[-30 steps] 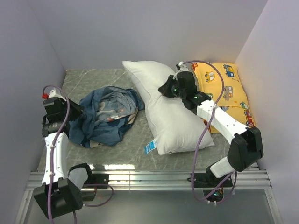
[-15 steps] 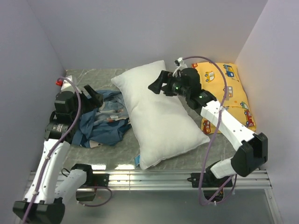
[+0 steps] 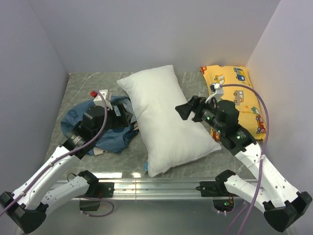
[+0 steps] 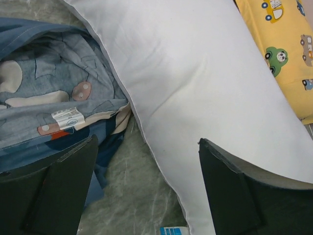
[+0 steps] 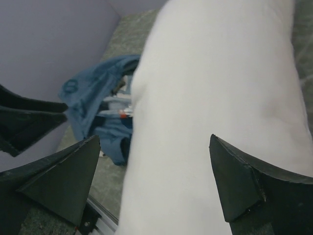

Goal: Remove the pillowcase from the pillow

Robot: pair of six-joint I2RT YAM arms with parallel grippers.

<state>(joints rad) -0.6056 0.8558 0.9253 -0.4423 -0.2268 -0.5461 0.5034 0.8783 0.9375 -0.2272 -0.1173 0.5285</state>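
The white pillow (image 3: 164, 117) lies bare and slanted across the middle of the table, also filling the left wrist view (image 4: 210, 83) and the right wrist view (image 5: 220, 98). The dark blue pillowcase (image 3: 110, 139) sits crumpled against the pillow's left edge, its bear print and label showing (image 4: 49, 83). My left gripper (image 3: 124, 115) hovers open over the pillowcase beside the pillow, nothing between its fingers (image 4: 58, 191). My right gripper (image 3: 188, 108) hangs open above the pillow's right side, its fingers (image 5: 254, 181) spread and empty.
A yellow vehicle-print pillow (image 3: 237, 93) lies at the back right against the wall (image 4: 281, 49). Purple walls close in the left, back and right. A metal rail (image 3: 156, 186) runs along the near edge. The pillow's small blue label (image 4: 173, 230) rests on the grey tabletop.
Both grippers opened and let go of the pillowcase and the pillow. The pillow shifted left and settled flat. Both arms rose a little.
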